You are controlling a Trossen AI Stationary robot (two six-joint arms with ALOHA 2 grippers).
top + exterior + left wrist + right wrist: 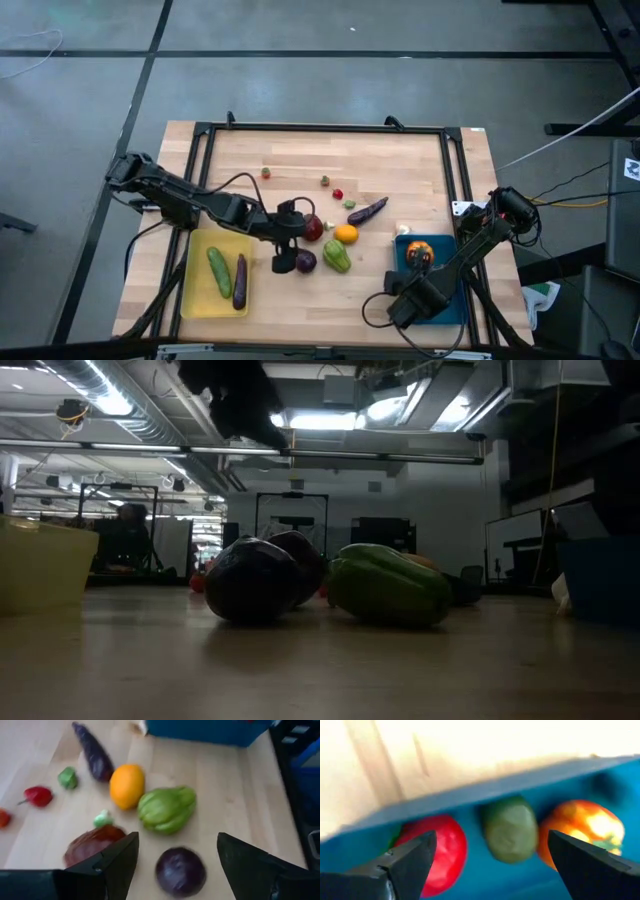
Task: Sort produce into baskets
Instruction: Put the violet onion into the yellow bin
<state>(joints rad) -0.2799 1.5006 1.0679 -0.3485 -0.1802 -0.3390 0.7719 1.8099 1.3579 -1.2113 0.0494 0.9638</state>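
My left gripper (177, 840) is open and slants down over a round purple eggplant (180, 870), which lies on the table between its fingers' lines. Beside that eggplant lie a dark red apple (92, 846), a green pepper (167, 809), an orange (127, 786) and a long eggplant (94, 752). The yellow basket (200, 300) holds a cucumber (218, 272) and an eggplant (240, 281). My right gripper (492, 865) is open and points down into the blue basket (485, 790), above a red piece (445, 847), a green piece (510, 832) and an orange pepper (582, 830).
Small peppers (37, 796) and other little pieces (266, 172) are scattered toward the table's far side. A black frame (320, 128) runs round the wooden table. In the low view the round eggplant (250, 580) and the green pepper (388, 585) stand between the two baskets.
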